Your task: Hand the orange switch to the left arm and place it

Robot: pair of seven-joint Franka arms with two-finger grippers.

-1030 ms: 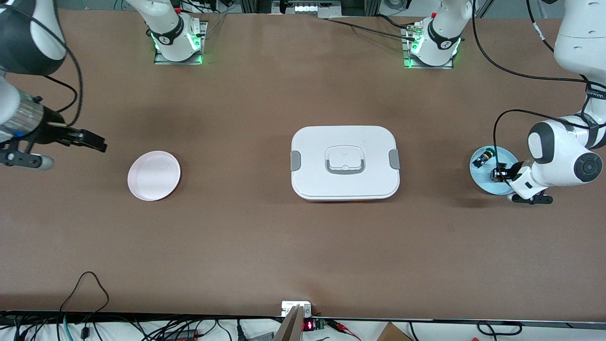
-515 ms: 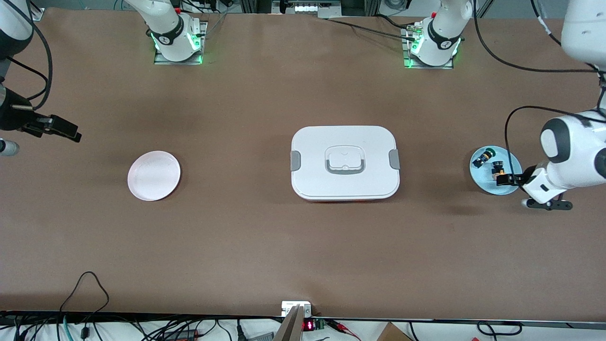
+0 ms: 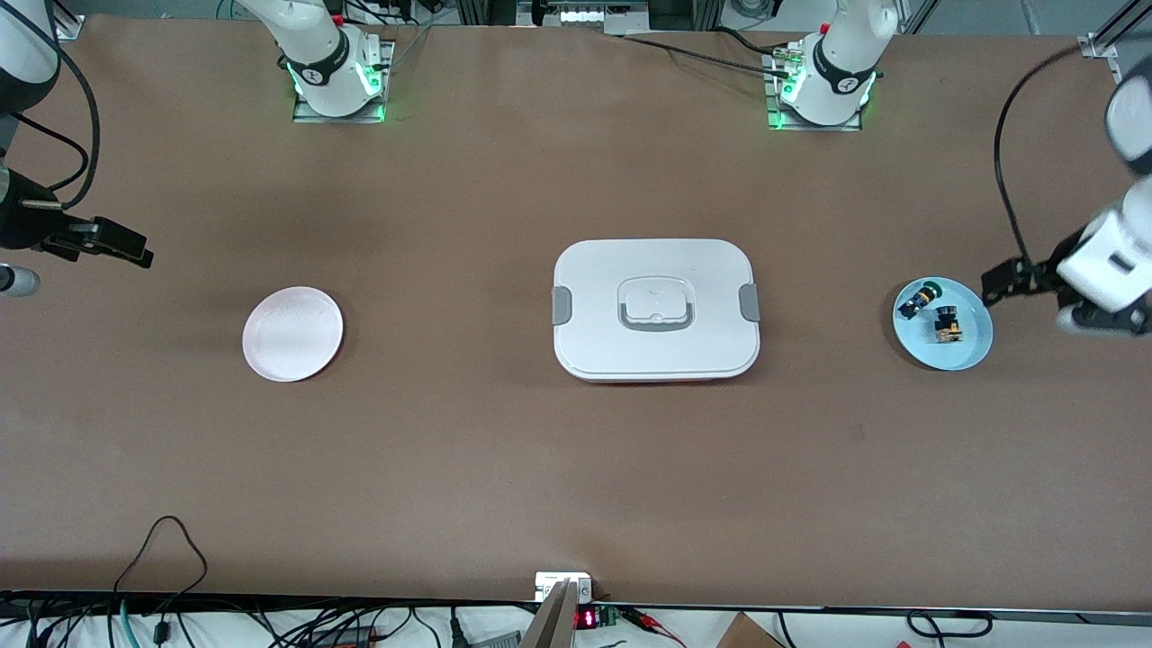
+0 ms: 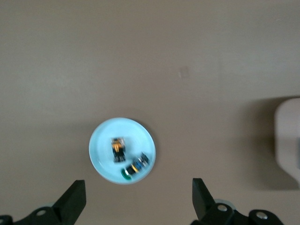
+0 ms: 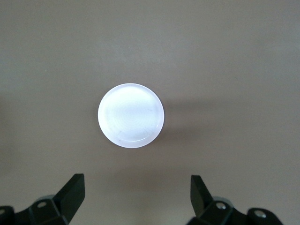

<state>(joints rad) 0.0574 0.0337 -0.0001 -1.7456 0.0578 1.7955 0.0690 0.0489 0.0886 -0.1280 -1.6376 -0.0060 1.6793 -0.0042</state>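
On blue plate (image 3: 976, 349): orange switch (image 3: 946, 325)

Place: a robotics lab, my own workplace.
Tabletop (image 3: 504, 468): wide, brown, bare like a test bench.
Bases: my two arm bases (image 3: 335, 85) are bolted on metal plates, lit green.
Edges: loose cables (image 3: 171, 576), a small red-digit display (image 3: 586, 618), aluminium framing.
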